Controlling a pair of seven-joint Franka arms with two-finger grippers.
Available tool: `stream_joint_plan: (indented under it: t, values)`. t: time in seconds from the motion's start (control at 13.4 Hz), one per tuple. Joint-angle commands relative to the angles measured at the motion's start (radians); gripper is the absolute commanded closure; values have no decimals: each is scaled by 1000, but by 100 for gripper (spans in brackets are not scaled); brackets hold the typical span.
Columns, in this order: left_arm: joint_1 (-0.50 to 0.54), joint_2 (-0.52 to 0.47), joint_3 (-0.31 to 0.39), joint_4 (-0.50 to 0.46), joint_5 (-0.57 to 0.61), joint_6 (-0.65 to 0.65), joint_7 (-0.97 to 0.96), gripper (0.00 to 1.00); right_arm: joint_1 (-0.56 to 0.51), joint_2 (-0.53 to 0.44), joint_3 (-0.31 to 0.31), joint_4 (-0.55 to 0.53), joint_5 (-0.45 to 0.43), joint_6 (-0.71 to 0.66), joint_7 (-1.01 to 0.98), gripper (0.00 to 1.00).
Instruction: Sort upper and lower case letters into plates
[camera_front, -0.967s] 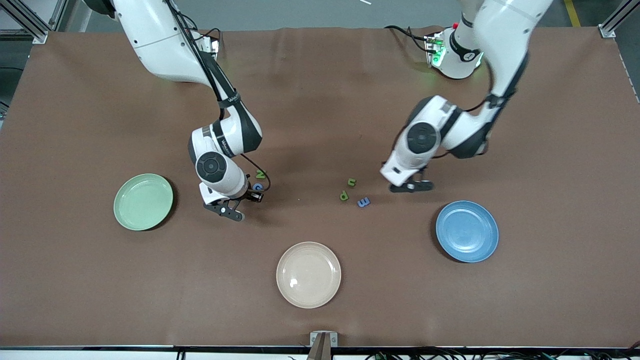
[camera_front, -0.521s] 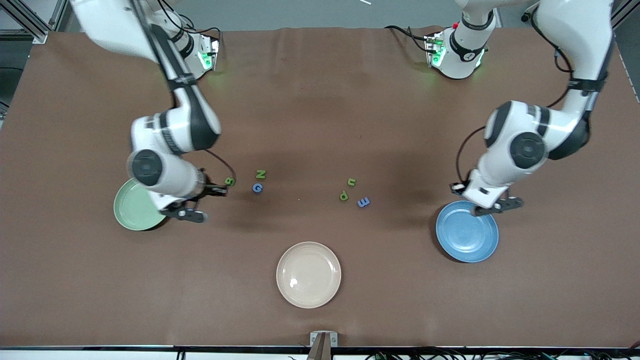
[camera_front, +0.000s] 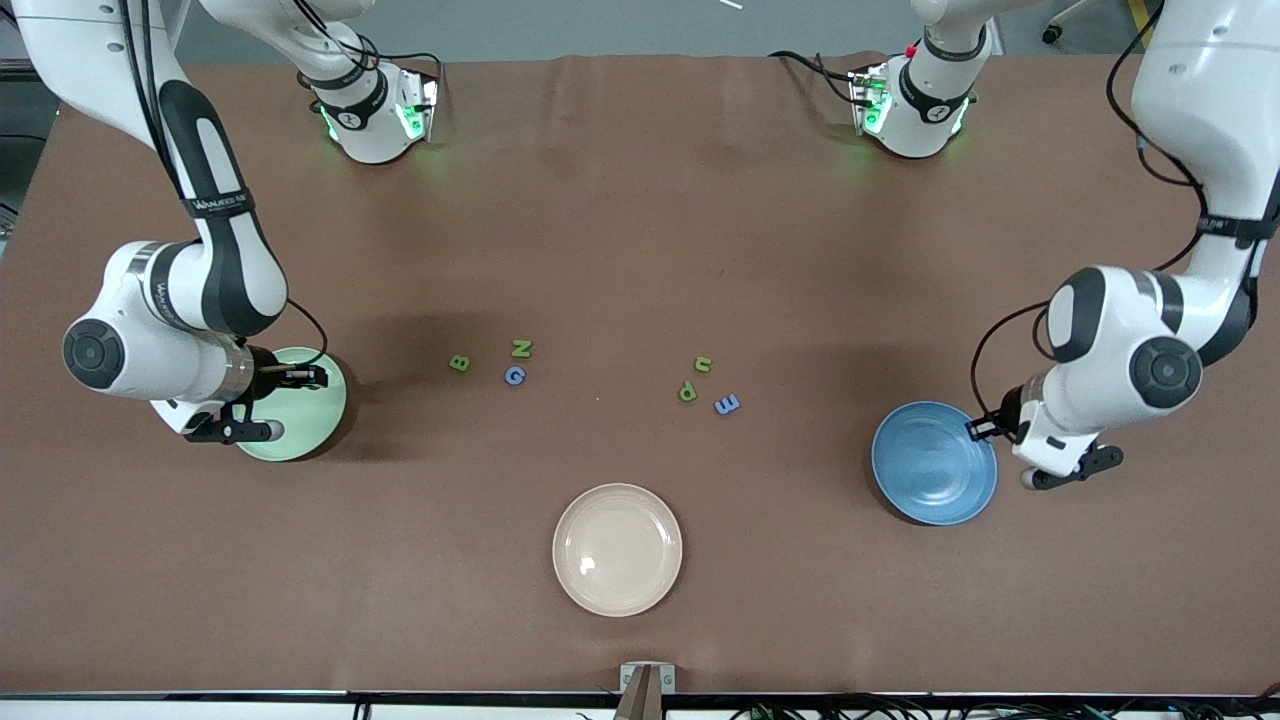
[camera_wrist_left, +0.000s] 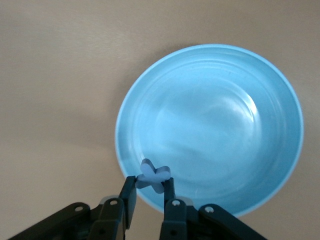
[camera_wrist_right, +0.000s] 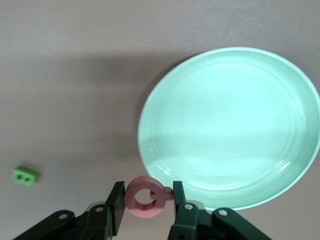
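Observation:
The pale mint green plate (camera_front: 290, 415) lies toward the right arm's end of the table and the blue plate (camera_front: 930, 465) toward the left arm's end. My right gripper (camera_wrist_right: 147, 192) hangs over the green plate's (camera_wrist_right: 230, 127) rim, shut on a pink round letter (camera_wrist_right: 145, 197). Over the blue plate's (camera_wrist_left: 210, 125) rim, my left gripper (camera_wrist_left: 149, 182) is shut on a pale blue x-shaped letter (camera_wrist_left: 154, 176). Between the plates lie loose letters: green B (camera_front: 459, 363), green N (camera_front: 521, 348), blue G (camera_front: 515, 375), green u (camera_front: 704, 364), green p (camera_front: 688, 390), blue E (camera_front: 727, 404).
A beige plate (camera_front: 617, 549) with nothing in it sits nearer the front camera than the letters, midway along the table. The green B (camera_wrist_right: 25, 175) also shows on the brown mat in the right wrist view. Both arm bases stand along the table's back edge.
Both arms have swung outward from the middle, each carrying its letter: the right gripper to the green plate, the left gripper to the blue plate. The loose letters have not moved.

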Motion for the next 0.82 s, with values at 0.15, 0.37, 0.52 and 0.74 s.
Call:
stream_joint_plan:
  t: [0.15, 0.37, 0.52, 0.74]
  values:
    - [-13, 70, -10, 95, 14, -15, -15, 1, -74, -40, 20, -138, -42, 159, -156, 72]
    - [-33, 41, -65, 73, 3, -27, -64, 0, -77, -40, 20, -204, -42, 288, -198, 72]
    - [-67, 38, -131, 64, 3, -42, -183, 0, -72, -36, 20, -253, -42, 383, -198, 72]
    - [-240, 56, -133, 74, 11, -30, -383, 0, -72, -17, 20, -255, -44, 396, -198, 72]
